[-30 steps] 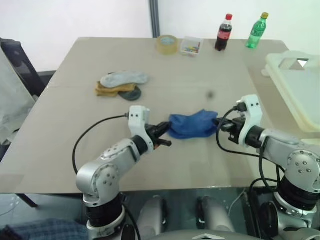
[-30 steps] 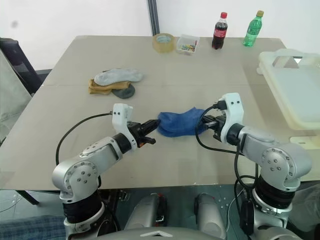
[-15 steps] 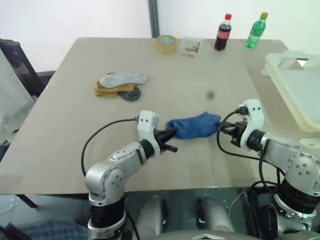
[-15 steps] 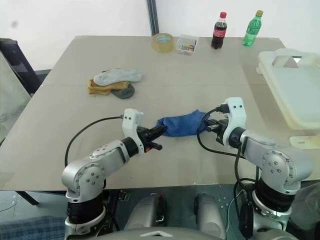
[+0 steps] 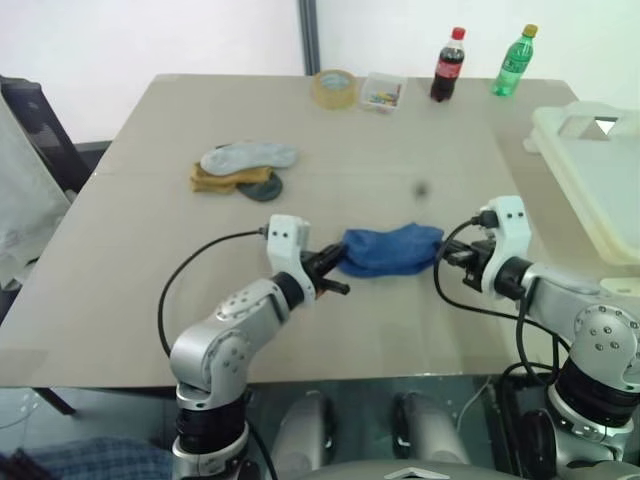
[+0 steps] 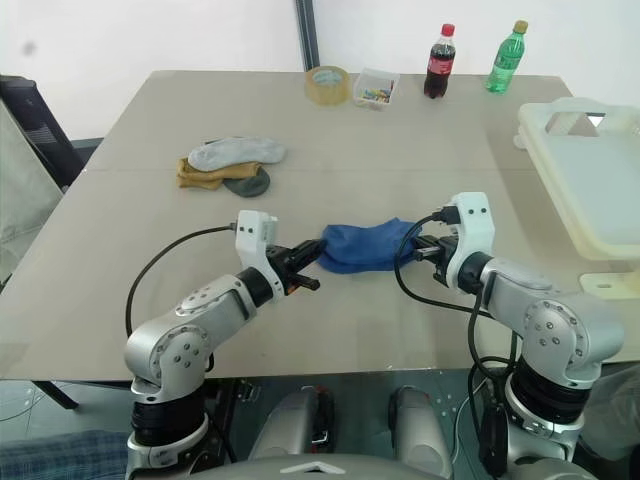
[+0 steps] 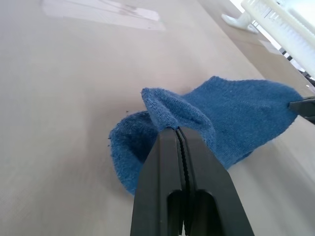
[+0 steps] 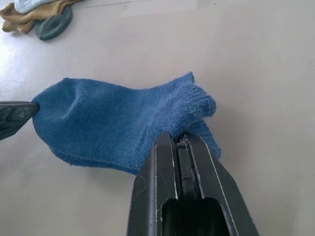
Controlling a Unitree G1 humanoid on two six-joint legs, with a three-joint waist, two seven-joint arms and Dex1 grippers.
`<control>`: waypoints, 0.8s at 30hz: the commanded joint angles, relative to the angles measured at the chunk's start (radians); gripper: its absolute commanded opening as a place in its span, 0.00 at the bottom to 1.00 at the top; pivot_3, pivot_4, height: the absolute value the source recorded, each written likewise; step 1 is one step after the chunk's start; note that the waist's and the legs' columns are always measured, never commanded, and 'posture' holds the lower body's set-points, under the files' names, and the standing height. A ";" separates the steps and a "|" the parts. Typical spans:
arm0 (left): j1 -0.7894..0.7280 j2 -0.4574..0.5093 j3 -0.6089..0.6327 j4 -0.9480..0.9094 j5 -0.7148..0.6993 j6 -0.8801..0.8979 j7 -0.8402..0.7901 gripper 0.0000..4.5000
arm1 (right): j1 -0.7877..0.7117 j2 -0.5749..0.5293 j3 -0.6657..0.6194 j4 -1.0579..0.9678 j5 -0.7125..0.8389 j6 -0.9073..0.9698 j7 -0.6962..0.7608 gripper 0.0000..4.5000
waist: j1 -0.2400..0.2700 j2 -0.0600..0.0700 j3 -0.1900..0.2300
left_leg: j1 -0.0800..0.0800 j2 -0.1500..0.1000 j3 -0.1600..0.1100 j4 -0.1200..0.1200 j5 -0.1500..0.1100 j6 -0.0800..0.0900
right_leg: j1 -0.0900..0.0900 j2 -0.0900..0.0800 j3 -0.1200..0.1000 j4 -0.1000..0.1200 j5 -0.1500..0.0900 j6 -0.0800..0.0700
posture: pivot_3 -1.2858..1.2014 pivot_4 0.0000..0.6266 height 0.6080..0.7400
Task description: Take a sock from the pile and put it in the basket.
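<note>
A blue sock (image 5: 390, 248) is stretched between my two grippers, low over the middle of the table. My left gripper (image 5: 338, 262) is shut on one end of it, where the fabric bunches at the fingertips (image 7: 176, 132). On the ribbed cuff end my right gripper (image 5: 440, 252) is shut too, with its pads (image 8: 179, 140) pinching the cloth. The pile (image 5: 245, 168) of light grey, mustard and dark grey socks lies farther back on the left. At the table's right edge stands the cream-white basket (image 5: 548, 130), apart from both grippers.
Along the table's far edge stand a roll of tape (image 5: 334, 88), a small clear box of coloured bits (image 5: 382, 91), a cola bottle (image 5: 448, 65) and a green bottle (image 5: 513, 62). A dark chair (image 5: 40, 130) is at the left.
Both grippers keep hold of the blue sock in about the same spot. The left forearm has shifted slightly.
</note>
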 commanded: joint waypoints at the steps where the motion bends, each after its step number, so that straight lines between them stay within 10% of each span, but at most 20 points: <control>1: 0.008 0.003 -0.018 -0.007 -0.002 -0.026 0.002 0.01 | 0.014 -0.019 0.004 0.001 -0.011 -0.045 0.010 0.00 | 0.000 0.000 0.000 | 0.000 0.000 0.000 0.000 0.000 0.000 | 0.000 0.000 0.000 0.000 0.000 0.000 | 0.52 0.24 1.00; 12: 0.033 0.028 -0.057 0.024 0.027 -0.057 0.007 0.01 | 0.084 -0.081 0.053 0.020 -0.015 -0.092 0.063 0.00 | 0.000 0.000 0.000 | 0.000 0.000 0.000 0.000 0.000 0.000 | 0.000 0.000 0.000 0.000 0.000 0.000 | 0.52 0.24 1.00; 17: 0.036 0.032 -0.066 0.040 0.038 -0.079 0.005 0.00 | 0.100 -0.146 0.106 0.022 -0.076 -0.239 0.071 0.37 | 0.000 0.000 0.000 | 0.000 0.000 0.000 0.000 0.000 0.000 | 0.000 0.000 0.000 -0.001 -0.001 -0.001 | 0.52 0.24 1.00; 24: 0.041 0.037 -0.075 0.049 0.047 -0.093 0.003 0.00 | 0.112 -0.224 0.221 0.038 -0.148 -0.472 0.145 0.37 | 0.001 0.000 0.000 | 0.000 0.000 0.000 0.000 0.000 0.000 | 0.000 0.000 0.000 -0.001 -0.001 -0.001 | 0.52 0.24 1.00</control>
